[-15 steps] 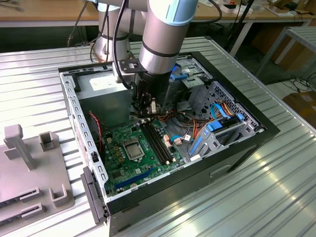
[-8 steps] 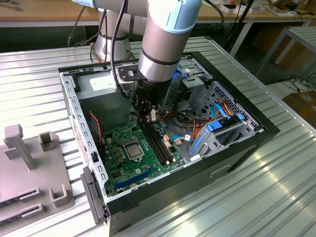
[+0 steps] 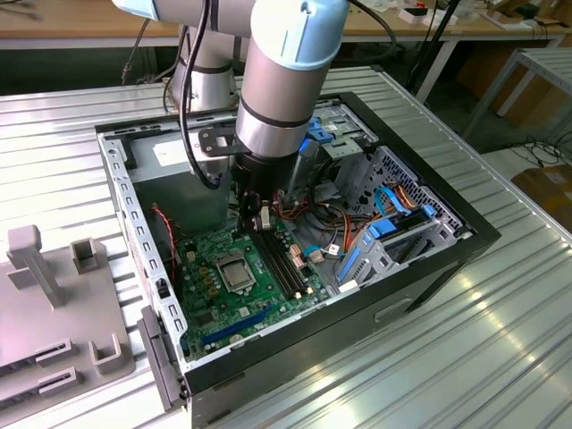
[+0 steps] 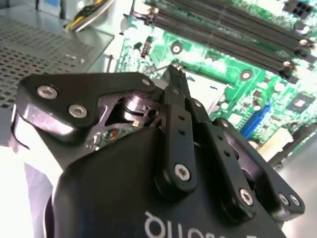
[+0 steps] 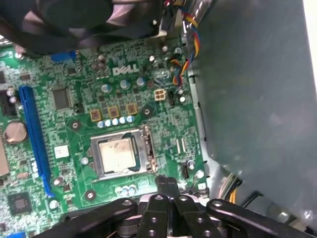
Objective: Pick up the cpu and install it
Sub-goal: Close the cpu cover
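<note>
cpu [image 5: 118, 154] sits in the socket frame [image 5: 144, 153], lower centre of exterior view. gripper [image 5: 166, 182] hovers just beside, jaws pressed together, empty. Chip probably light, stiff, slick, fragile; take by opposite edges.

Showing the cpu [image 5: 118, 154] lying flat, metal top upward, on the green motherboard [image 5: 166, 115] inside the opened computer case [image 3: 420, 273]. Sitting squarely within the darker metal socket frame [image 5: 146, 151], edges running parallel to the frame's sides. Presenting a small, thin, square top in the first wrist view, pale silver-grey, faintly smudged and catching the light. Appearing in the exterior view as a light square resting just beside the black memory slots [image 3: 284, 266].
</note>
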Controlling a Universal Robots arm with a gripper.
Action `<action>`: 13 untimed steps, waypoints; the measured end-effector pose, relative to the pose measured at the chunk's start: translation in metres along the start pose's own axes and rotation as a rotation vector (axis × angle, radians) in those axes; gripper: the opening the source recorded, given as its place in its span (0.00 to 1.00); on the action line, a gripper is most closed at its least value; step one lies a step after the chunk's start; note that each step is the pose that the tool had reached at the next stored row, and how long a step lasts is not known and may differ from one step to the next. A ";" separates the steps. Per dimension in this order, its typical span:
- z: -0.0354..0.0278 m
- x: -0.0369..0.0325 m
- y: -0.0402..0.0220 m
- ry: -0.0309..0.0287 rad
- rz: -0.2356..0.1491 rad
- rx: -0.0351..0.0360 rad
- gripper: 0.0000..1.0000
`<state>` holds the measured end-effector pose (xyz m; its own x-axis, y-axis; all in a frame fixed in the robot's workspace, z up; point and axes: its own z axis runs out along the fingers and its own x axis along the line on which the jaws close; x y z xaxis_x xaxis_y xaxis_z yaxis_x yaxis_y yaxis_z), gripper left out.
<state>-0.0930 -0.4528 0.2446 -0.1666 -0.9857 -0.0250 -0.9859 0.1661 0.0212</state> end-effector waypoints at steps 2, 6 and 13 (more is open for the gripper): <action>-0.0002 0.0050 -0.0012 0.0033 0.000 -0.0002 0.11; 0.0027 0.0085 -0.0013 0.0113 0.000 -0.0081 0.11; 0.0094 0.0164 0.0049 0.0257 -0.006 -0.0232 0.11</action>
<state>-0.1007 -0.4678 0.2349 -0.1602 -0.9871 0.0005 -0.9861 0.1601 0.0443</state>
